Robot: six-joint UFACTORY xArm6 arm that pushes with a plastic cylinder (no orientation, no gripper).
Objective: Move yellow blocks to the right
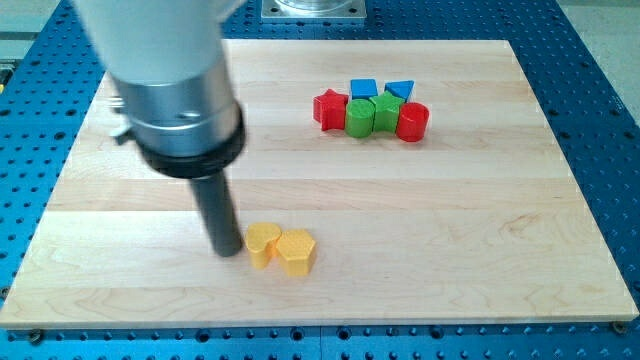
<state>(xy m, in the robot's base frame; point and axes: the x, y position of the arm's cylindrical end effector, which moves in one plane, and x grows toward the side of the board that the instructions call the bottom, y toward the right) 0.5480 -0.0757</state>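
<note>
Two yellow blocks lie touching each other in the lower middle of the wooden board (450, 220): a yellow heart-like block (263, 242) on the left and a yellow hexagonal block (297, 250) on the right. My tip (228, 250) stands on the board just left of the left yellow block, almost touching it. The dark rod rises from there into the large grey arm body at the view's upper left.
A cluster sits at the upper right: a red star block (329, 109), two green blocks (360, 115) (386, 113), a red cylinder (412, 121), and two blue blocks (363, 89) (400, 90) behind them. The board lies on a blue perforated table.
</note>
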